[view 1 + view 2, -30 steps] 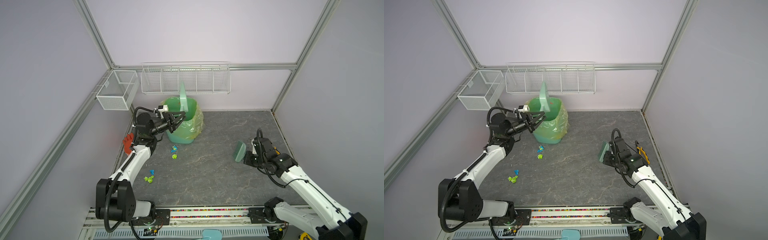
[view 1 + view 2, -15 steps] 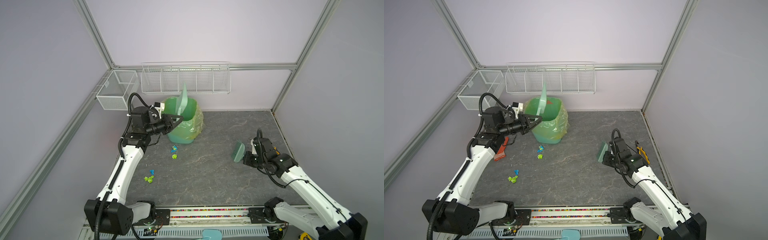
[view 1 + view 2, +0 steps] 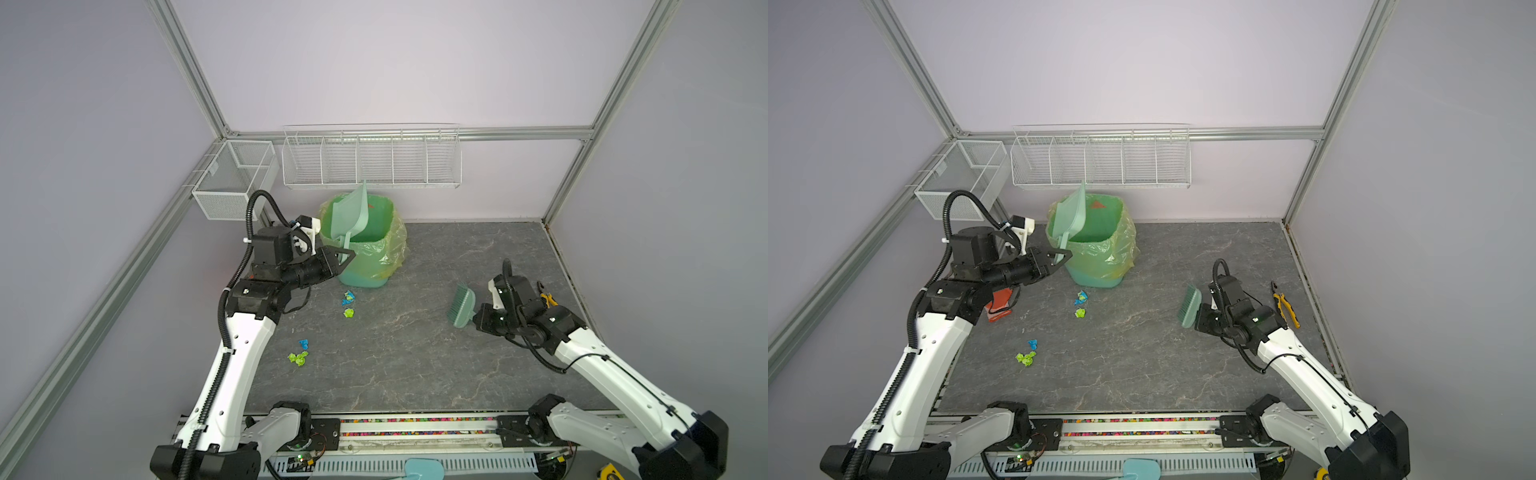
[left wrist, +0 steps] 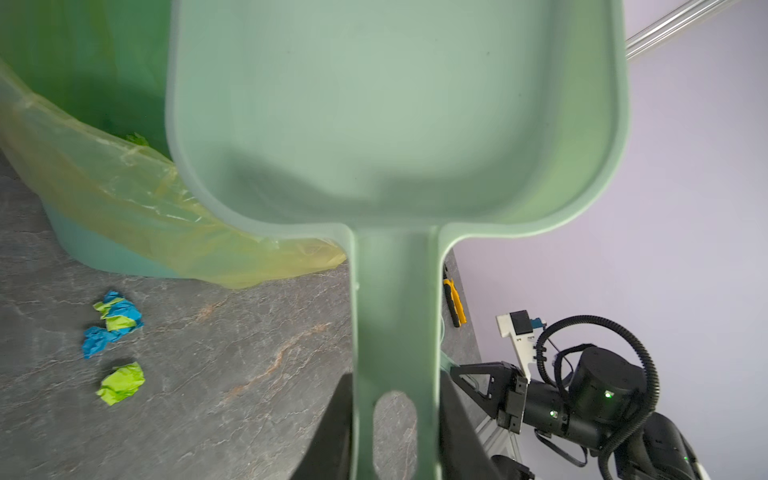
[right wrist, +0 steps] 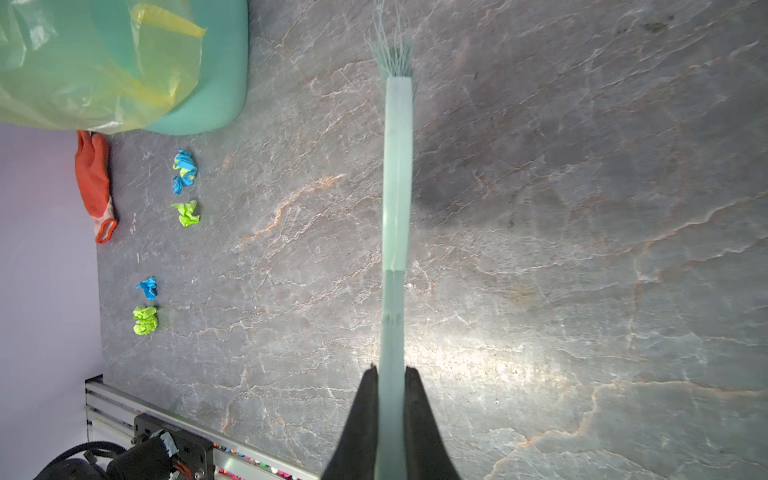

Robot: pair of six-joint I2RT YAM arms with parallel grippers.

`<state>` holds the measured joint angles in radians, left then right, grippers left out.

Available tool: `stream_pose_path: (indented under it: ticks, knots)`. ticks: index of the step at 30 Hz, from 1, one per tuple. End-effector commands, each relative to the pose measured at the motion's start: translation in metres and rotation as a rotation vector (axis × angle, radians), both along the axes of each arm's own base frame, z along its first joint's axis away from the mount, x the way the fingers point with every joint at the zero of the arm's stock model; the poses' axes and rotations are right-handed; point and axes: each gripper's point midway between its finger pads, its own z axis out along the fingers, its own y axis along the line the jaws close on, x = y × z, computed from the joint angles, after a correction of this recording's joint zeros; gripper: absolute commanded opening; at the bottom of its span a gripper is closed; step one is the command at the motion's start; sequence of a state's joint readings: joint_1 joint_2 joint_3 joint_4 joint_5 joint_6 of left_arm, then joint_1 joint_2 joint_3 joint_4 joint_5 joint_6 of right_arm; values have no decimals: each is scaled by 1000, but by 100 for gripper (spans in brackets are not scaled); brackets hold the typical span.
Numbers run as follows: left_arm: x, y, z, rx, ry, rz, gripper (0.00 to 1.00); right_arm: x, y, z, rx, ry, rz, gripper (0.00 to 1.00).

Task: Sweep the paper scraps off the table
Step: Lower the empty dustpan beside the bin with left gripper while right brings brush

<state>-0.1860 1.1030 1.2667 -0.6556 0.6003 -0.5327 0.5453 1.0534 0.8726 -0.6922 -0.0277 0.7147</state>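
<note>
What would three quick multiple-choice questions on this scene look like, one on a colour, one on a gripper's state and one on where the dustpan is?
1. The glove is: A black; B orange-red; C purple.
2. The right gripper is: A open; B shut on the glove; C shut on the brush.
3. The dustpan is: A tilted up over the bin; B lying on the glove; C touching the brush.
Key: 1 B, the right wrist view shows it orange-red; 2 C, its jaws clamp the brush's handle; 3 A, both top views show its pan raised above the bin's mouth.
</note>
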Motion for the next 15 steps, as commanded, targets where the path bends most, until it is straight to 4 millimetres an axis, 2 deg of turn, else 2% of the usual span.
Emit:
stream_pose_path:
  ticks: [1, 11, 15]
  knots:
    - [-6, 8, -9, 110, -24, 13, 0, 9, 25, 15, 62, -32, 23, 7]
    - [-26, 13, -20, 237, -32, 21, 0, 23, 84, 30, 154, -31, 123, 7]
    - [-44, 12, -28, 255, -31, -23, 0, 28, 114, 39, 193, -22, 182, 7]
